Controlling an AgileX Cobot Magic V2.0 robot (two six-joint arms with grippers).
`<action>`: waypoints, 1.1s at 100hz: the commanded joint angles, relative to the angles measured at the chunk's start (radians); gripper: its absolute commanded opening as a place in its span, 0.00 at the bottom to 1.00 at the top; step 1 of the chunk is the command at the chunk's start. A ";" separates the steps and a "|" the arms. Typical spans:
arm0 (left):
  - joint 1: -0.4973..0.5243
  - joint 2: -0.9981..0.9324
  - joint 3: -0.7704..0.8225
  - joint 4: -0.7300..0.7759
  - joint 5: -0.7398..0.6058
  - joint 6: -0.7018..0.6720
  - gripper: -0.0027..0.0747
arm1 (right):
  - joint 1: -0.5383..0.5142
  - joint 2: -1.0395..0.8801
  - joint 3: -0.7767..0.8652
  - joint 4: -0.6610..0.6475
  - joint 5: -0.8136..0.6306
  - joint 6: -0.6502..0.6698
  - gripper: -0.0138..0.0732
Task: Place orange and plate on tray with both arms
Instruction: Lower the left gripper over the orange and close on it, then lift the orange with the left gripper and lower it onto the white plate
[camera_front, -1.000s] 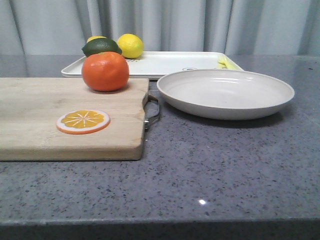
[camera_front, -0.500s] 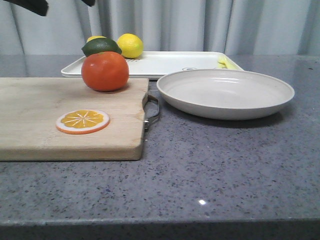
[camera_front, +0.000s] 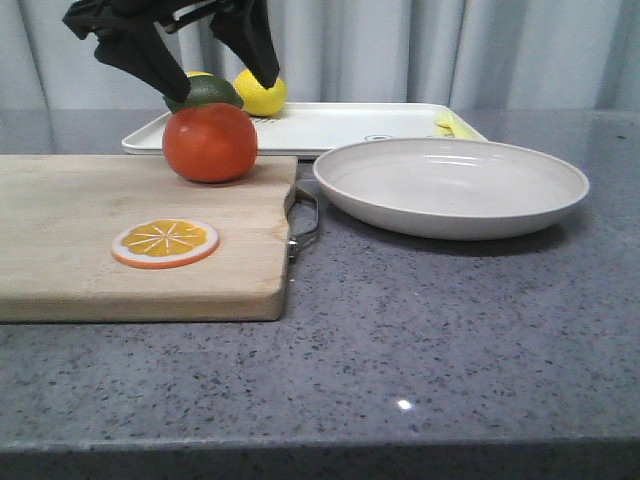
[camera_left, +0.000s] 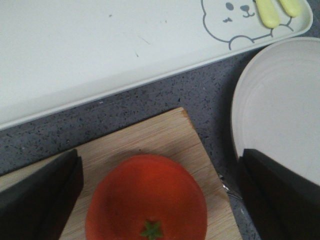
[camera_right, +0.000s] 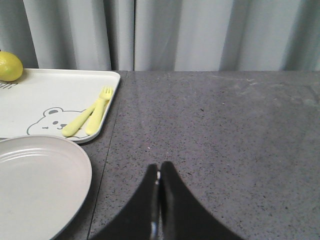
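The orange (camera_front: 210, 141) sits on the far right corner of the wooden cutting board (camera_front: 90, 240); it also shows in the left wrist view (camera_left: 147, 199). My left gripper (camera_front: 215, 85) hangs open just above it, one finger on each side, not touching. The off-white plate (camera_front: 450, 185) lies on the table right of the board and shows in both wrist views (camera_left: 280, 105) (camera_right: 35, 185). The white tray (camera_front: 330, 125) lies behind them (camera_left: 100, 55) (camera_right: 50, 100). My right gripper (camera_right: 159, 170) is shut and empty over bare table to the right of the plate; it is out of the front view.
An orange slice disc (camera_front: 165, 242) lies on the board. A lemon (camera_front: 260, 91) and a dark green fruit (camera_front: 203, 92) sit at the tray's left end. Yellow cutlery (camera_right: 87, 120) lies at the tray's right end. Grey curtains hang behind the table.
My left gripper has come down from the top left of the front view and now hangs open over the orange. Nothing else has moved.
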 joint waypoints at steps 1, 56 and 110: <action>-0.008 -0.025 -0.037 -0.023 -0.014 0.000 0.81 | -0.001 0.008 -0.034 -0.013 -0.088 -0.003 0.08; -0.008 -0.004 -0.037 -0.023 0.060 0.000 0.81 | -0.001 0.008 -0.034 -0.013 -0.088 -0.003 0.08; -0.008 -0.004 -0.063 -0.024 0.071 0.000 0.57 | -0.001 0.008 -0.034 -0.013 -0.088 -0.003 0.08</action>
